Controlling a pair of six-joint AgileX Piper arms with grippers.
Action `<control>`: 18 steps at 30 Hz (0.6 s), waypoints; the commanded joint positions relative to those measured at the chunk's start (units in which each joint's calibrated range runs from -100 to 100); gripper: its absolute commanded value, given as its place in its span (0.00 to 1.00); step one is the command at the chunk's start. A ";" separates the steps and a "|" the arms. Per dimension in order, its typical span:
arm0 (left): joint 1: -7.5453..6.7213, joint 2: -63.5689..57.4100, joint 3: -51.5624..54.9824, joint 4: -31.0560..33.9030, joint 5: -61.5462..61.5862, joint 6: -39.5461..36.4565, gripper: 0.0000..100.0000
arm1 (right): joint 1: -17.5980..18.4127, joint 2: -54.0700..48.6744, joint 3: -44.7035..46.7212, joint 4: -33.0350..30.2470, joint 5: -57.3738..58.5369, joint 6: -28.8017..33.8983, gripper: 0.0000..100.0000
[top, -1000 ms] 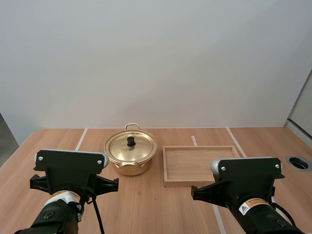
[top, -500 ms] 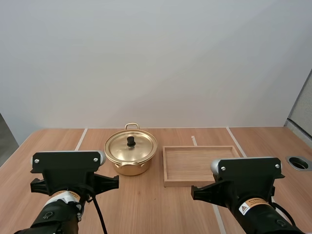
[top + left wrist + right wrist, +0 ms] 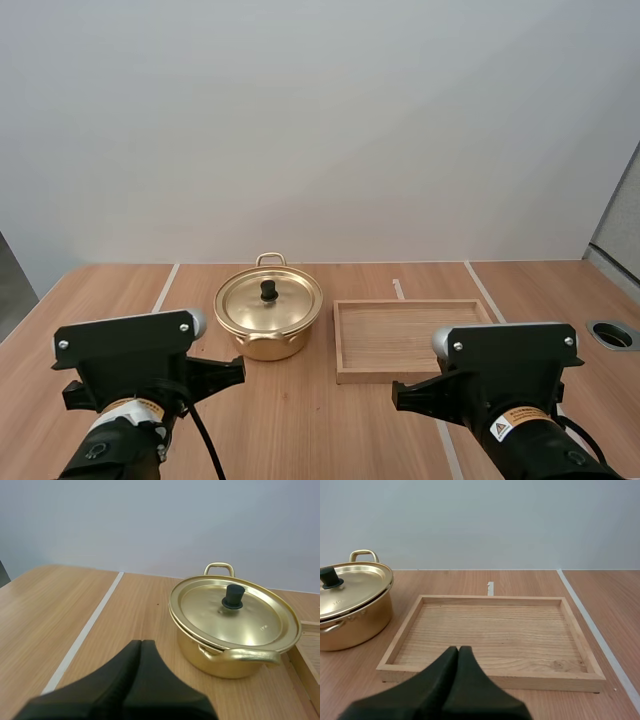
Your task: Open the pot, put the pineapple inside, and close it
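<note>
Step in hand: step one, opening the pot. No contact has been made.

The brass-coloured pot (image 3: 265,345) stands on the wooden table (image 3: 300,420), ahead of the left arm and just beside the left rail of the wooden tray (image 3: 400,375), with a narrow gap between them. Its lid (image 3: 290,305) sits flat on the rim, and the black knob (image 3: 268,290) stands upright at the lid's centre.

The left gripper (image 3: 141,644) has its fingers pressed together into one dark wedge and holds nothing. It hangs above the table short of the pot, pointing somewhat to the left of the knob. The right gripper (image 3: 458,650) is closed in the same way and also holds nothing. It faces the near rail of the tray, whose floor is bare wood.

Next move, as judged from here:
1. The left arm is the better placed. Its fingers must part wider than the knob.
2. It should advance over the lid, centre on the knob, and descend with one finger on each side.
3. It should then pinch the knob and lift straight up.

Caution: the knob is small. An off-centre grip may slip or tilt the lid against the rim. The lid also needs a set-down spot away from the pot mouth.
</note>
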 commanded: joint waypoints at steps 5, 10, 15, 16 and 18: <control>-1.21 -8.30 0.00 -0.90 5.44 1.42 0.00 | 0.09 -0.39 0.00 -0.35 -0.18 0.07 0.00; -2.73 -8.30 0.00 -0.53 6.18 1.92 0.00 | 0.09 -0.39 0.00 -0.35 -0.18 0.07 0.00; -2.73 -8.30 0.00 -0.53 6.18 1.92 0.00 | 0.09 -0.39 0.00 -0.35 -0.18 0.07 0.00; -2.73 -8.30 0.00 -0.53 6.18 1.92 0.00 | 0.09 -0.39 0.00 -0.35 -0.18 0.07 0.00; -2.73 -8.30 0.00 -0.53 6.18 1.92 0.00 | 0.09 -0.39 0.00 -0.35 -0.18 0.07 0.00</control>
